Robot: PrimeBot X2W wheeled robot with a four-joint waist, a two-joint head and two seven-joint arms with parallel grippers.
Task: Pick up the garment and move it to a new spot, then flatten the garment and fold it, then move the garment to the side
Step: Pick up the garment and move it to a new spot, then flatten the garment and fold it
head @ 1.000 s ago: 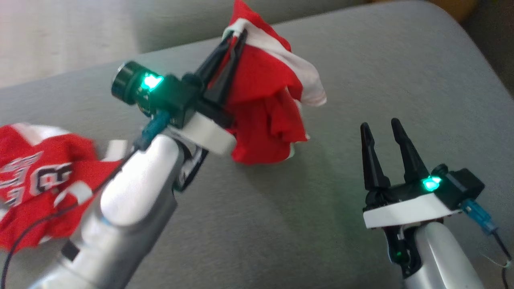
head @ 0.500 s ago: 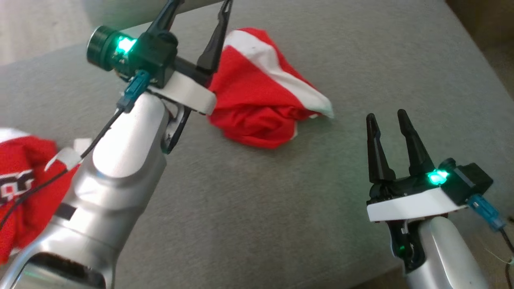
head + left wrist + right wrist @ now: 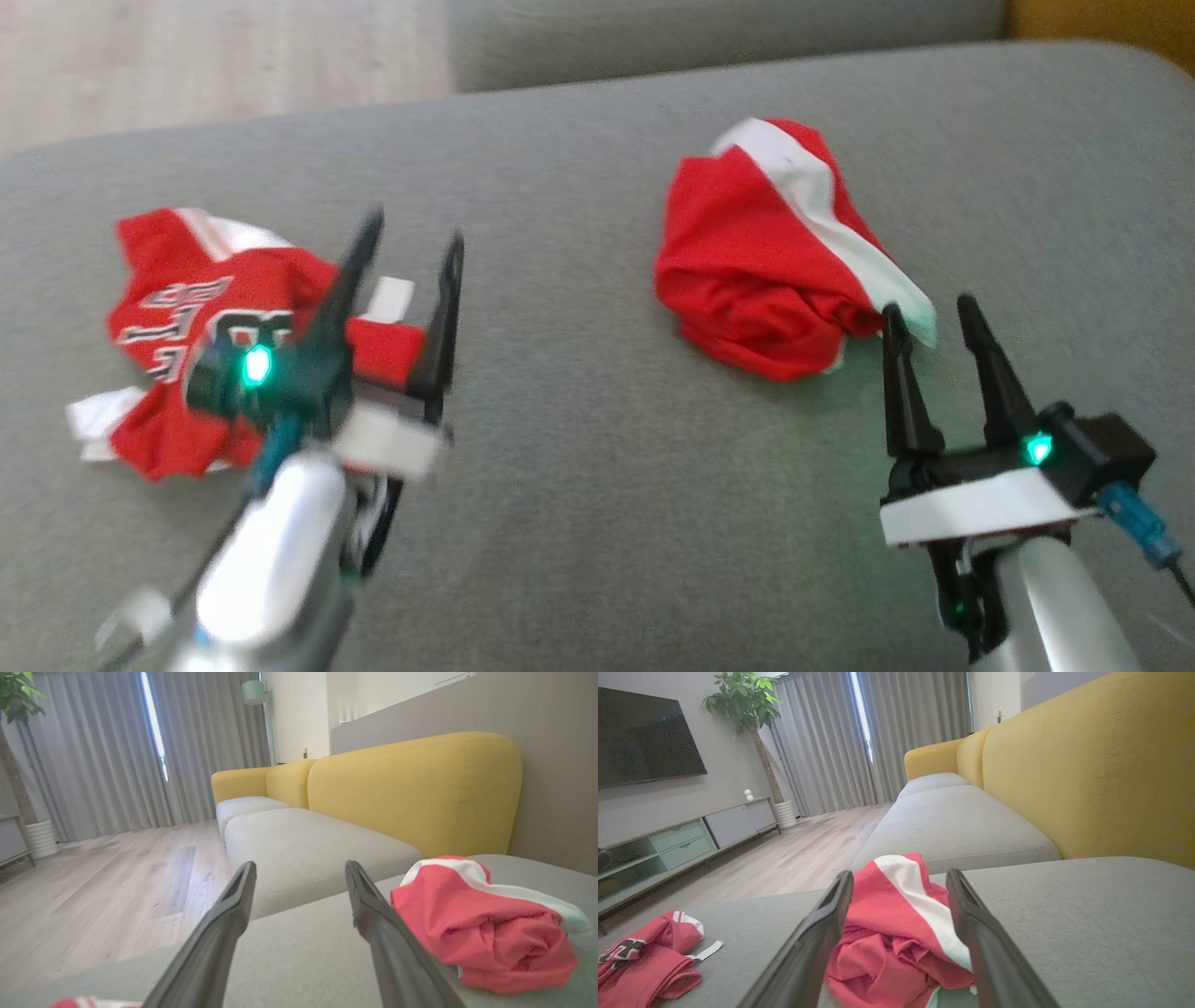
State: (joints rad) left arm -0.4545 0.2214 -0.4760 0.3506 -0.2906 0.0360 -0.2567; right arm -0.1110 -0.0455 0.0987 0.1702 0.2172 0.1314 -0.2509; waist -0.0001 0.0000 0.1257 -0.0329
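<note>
While a red jersey (image 3: pixel 177 280) with block lettering lies crumpled and untouched at the far left of the grey sofa cushion (image 3: pixel 597 485), the change sits just to its right. My left end effector (image 3: pixel 414 233), blurred by motion, has drawn back to this side, its two dark fingers wide apart with nothing between them. From the head camera they overlap the jersey's right edge, though I cannot tell whether they touch it. Right of centre lies the garment (image 3: pixel 747 271), red with a broad white stripe, a bunched heap resting on the cushion and free of both arms. A second ago it hung above the seat, clamped in that left end effector. Half a second ago the fingers sprang apart and the cloth dropped where it now rests. At the far right my right end effector (image 3: pixel 930 310) is spread and empty, its fingertips just short of the heap's near edge. I judge the move to a new spot done and flattening next: the heap must be spread out before any fold, and both arms are free for that.
</note>
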